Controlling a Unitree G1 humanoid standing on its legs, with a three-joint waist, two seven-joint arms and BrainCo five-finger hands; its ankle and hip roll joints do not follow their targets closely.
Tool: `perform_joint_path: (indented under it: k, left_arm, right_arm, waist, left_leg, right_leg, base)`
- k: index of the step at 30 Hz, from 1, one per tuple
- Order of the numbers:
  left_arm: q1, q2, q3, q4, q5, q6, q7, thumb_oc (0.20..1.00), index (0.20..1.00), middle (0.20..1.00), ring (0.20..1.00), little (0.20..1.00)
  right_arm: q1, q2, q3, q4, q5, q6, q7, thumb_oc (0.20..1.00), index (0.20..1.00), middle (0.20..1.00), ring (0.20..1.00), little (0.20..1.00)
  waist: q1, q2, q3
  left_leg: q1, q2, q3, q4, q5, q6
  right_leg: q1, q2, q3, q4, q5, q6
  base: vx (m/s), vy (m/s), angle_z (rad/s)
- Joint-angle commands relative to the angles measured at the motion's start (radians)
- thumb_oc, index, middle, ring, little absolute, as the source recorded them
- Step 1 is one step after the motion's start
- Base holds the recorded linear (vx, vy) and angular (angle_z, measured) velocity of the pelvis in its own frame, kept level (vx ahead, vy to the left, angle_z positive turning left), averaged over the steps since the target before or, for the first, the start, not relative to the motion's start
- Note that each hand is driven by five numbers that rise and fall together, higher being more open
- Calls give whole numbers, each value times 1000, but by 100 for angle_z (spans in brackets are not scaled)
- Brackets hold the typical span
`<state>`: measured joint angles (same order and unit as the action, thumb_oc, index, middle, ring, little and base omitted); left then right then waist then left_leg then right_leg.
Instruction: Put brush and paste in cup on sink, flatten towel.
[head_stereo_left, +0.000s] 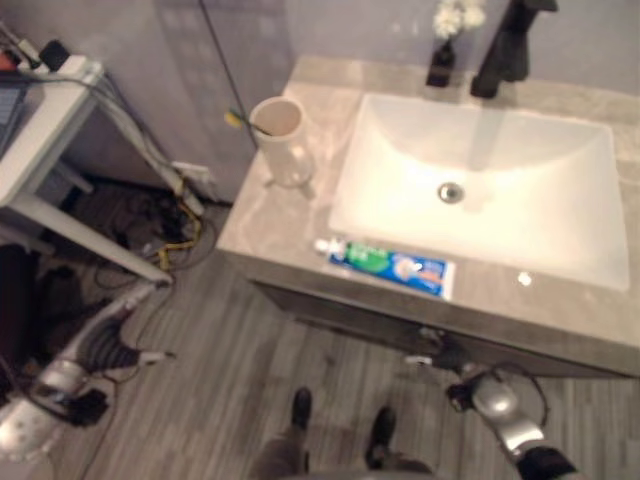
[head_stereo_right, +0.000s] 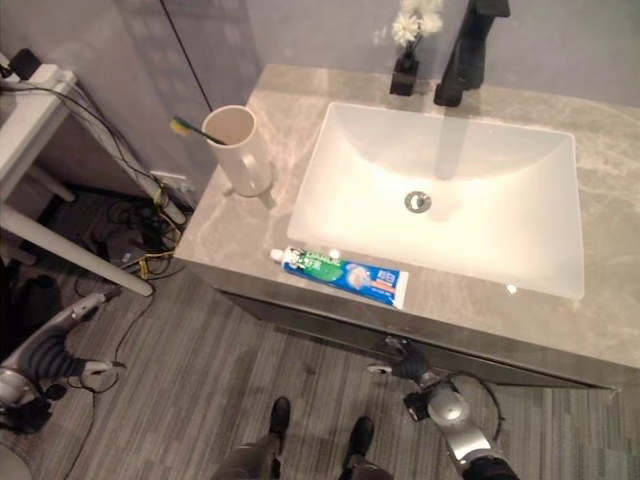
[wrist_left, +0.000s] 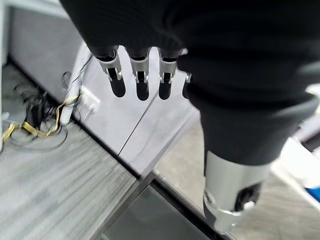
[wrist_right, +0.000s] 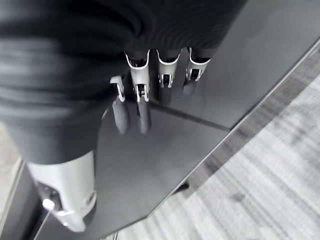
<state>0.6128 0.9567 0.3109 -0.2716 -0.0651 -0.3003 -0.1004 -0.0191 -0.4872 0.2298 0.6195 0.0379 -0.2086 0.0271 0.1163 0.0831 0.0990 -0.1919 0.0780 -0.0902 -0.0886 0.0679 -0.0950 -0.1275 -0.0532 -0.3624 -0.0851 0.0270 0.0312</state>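
Toothbrush (head_stereo_right: 184, 126) in cup (head_stereo_right: 240, 150); toothpaste (head_stereo_right: 345, 275) flat on countertop (head_stereo_right: 215, 235), print unreadable. Left hand (wrist_left: 145, 75), right hand (wrist_right: 150, 90): fingers released, empty.

Bright glare washes the sink basin (head_stereo_left: 520, 150); soft focus.

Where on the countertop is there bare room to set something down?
Free: the right countertop beside the basin, and the front rim right of the toothpaste tube. Crowded: the left strip with the cup holding a toothbrush, and the back by the faucet and flower vase.
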Motion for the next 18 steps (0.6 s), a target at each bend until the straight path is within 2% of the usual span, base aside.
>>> perform_joint_path:
  k: [1,7,18]
  left_arm:
    - [5,79,79,-42,-71,-44,-24,1000,1000,1000,1000,1000]
    - [-43,134,93,-92,-127,-48,-54,1000,1000,1000,1000,1000]
    - [-261,189,-40,-67,-66,-47,-50,1000,1000,1000,1000,1000]
  right_arm:
    - [-63,-43,-52,113,-20,-34,-76,1000,1000,1000,1000,1000]
    - [-50,-31,-88,256,9,-20,-90,1000,1000,1000,1000,1000]
    - [-18,-3,-62,384,-7,17,-50,1000,1000,1000,1000,1000]
  waist:
    - [-3,-36,-31]
    - [-6,-29,-41]
    - [-39,-35,-53]
  left_leg:
    - [5,47,-46,1,-13,28]
    - [13,40,-42,1,-24,29]
    - [56,21,4,1,-66,48]
  right_leg:
    - [26,-31,-37,28,-89,58]
    - [36,-33,-24,5,-73,65]
    - [22,-42,79,-2,-45,80]
  base:
    - [-17,26,6]
    - [-8,37,0]
    - [-5,53,-20]
